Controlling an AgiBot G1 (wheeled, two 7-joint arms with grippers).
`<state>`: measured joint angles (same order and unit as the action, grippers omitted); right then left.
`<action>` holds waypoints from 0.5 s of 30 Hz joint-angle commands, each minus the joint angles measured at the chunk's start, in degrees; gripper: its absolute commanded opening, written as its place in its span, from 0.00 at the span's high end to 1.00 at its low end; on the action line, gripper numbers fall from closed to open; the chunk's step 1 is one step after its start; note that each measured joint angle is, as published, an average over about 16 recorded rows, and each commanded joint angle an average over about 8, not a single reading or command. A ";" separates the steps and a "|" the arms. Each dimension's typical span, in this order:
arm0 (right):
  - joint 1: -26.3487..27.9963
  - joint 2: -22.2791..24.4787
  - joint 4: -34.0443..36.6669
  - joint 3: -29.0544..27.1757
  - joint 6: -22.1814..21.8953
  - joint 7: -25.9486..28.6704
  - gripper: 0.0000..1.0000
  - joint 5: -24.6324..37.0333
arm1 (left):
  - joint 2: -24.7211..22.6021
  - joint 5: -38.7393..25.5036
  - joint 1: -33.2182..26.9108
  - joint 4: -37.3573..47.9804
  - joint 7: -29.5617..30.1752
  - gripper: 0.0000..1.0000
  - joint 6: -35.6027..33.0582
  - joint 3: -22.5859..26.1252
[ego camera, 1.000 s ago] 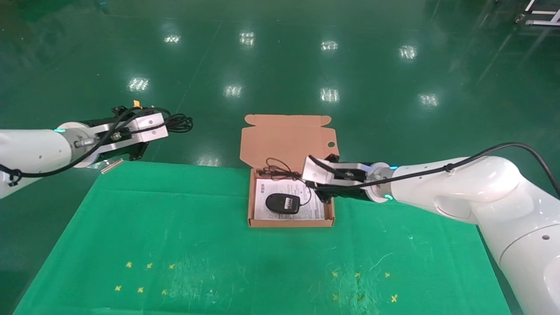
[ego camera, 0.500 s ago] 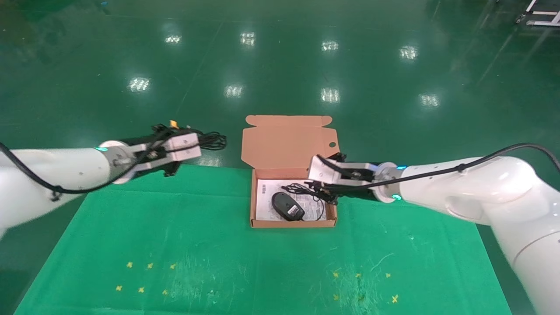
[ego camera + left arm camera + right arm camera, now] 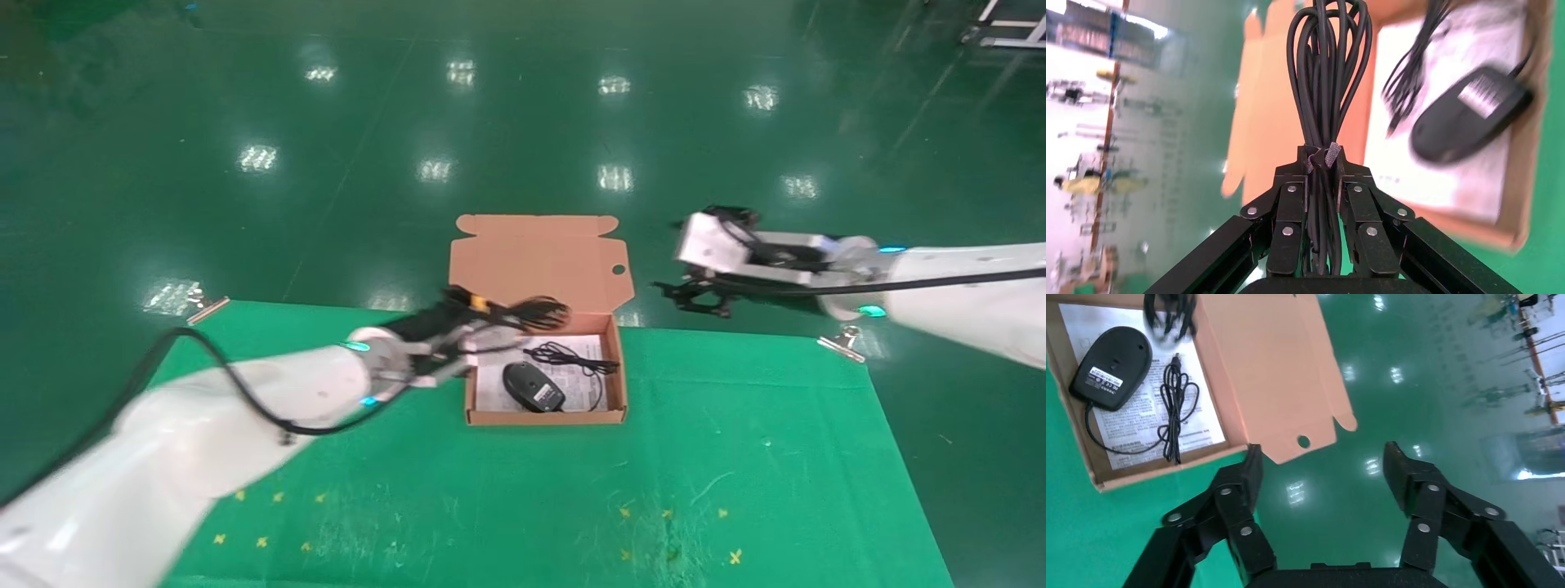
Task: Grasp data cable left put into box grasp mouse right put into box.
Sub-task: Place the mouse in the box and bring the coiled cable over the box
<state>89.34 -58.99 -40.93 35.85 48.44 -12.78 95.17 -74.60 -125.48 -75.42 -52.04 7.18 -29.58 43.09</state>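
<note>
Left hand [image 3: 1321, 160] clamped on data cable [image 3: 1326, 67] — over box [image 3: 470, 400] | mouse [image 3: 533, 386] inside | right hand [image 3: 1318, 471] apart

Right gripper [image 3: 1318, 468] spread wide over the green floor [image 3: 1413, 373], with the box [image 3: 1272, 373] at about ten o'clock from it.

Its two black fingers [image 3: 1245, 478] stand well apart with nothing between them. The box lies open, its tabbed lid [image 3: 1275, 380] folded back flat. Inside, on the white printed sheet [image 3: 1138, 410], the mouse [image 3: 1110, 367] rests belly-up with its white label showing, at nine o'clock from the lid. Its thin cord [image 3: 1173, 410] lies bundled just beside it at three o'clock. A loop of the data cable [image 3: 1168, 309] hangs at twelve o'clock of the mouse. Green cloth [image 3: 1101, 539] lies under the box.
</note>
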 commanded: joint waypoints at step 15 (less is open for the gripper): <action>-3.93 9.23 -22.02 2.11 0.10 18.99 0.00 9.81 | -3.89 12.20 -1.69 6.54 -8.36 0.00 5.65 10.62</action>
<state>85.50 -50.13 -61.97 37.78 48.49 5.30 104.21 -78.37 -113.93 -76.99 -45.73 -0.83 -24.10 53.00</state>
